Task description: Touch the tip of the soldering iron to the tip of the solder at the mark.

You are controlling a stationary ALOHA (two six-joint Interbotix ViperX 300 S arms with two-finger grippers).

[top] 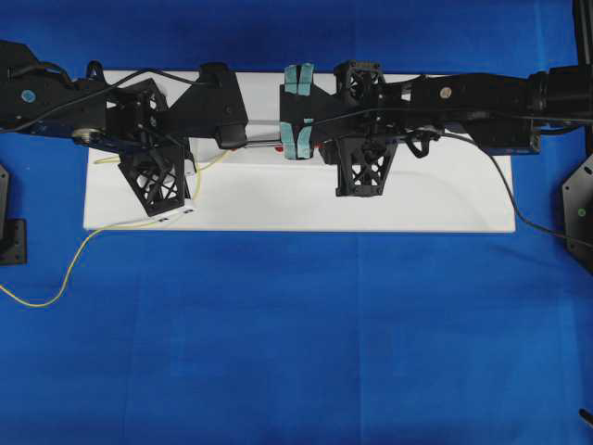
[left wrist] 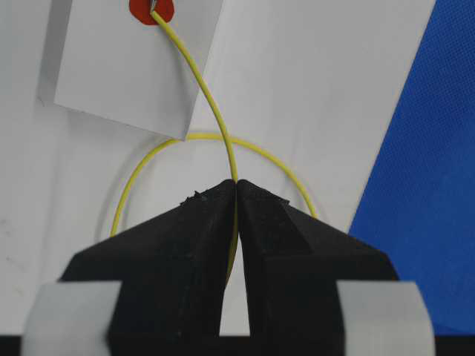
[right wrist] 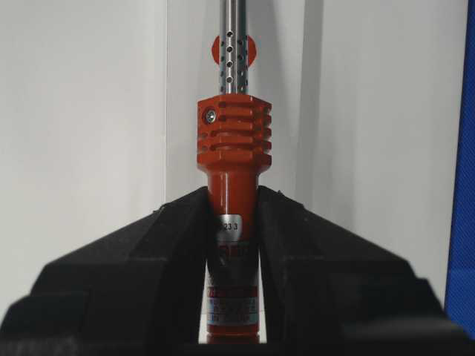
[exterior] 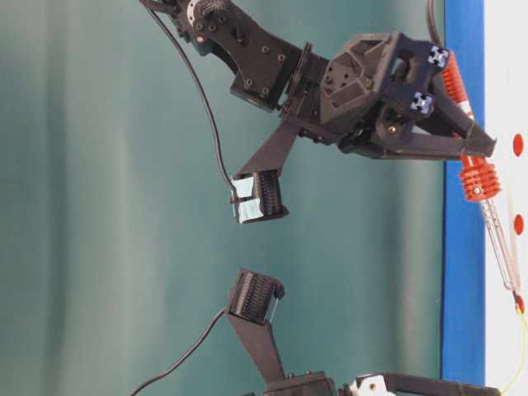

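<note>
My right gripper (right wrist: 234,196) is shut on the orange-red handle of the soldering iron (right wrist: 233,148). Its silver shaft (exterior: 503,239) runs along the white board, crossing one red dot, to a further red mark (exterior: 520,304). There the dark tip meets the yellow solder (exterior: 522,346). My left gripper (left wrist: 236,184) is shut on the solder (left wrist: 211,104). The wire curves up from the jaws and ends on the red mark (left wrist: 152,11). Seen from overhead, the left gripper (top: 243,139) and right gripper (top: 320,148) face each other with the iron's shaft (top: 264,141) between them.
A white board (top: 417,204) lies on blue cloth (top: 296,334). A paper sheet (left wrist: 133,67) on it carries the red dots. Loose solder trails off the board to the left (top: 56,278). The iron's black cord (top: 505,185) runs off to the right.
</note>
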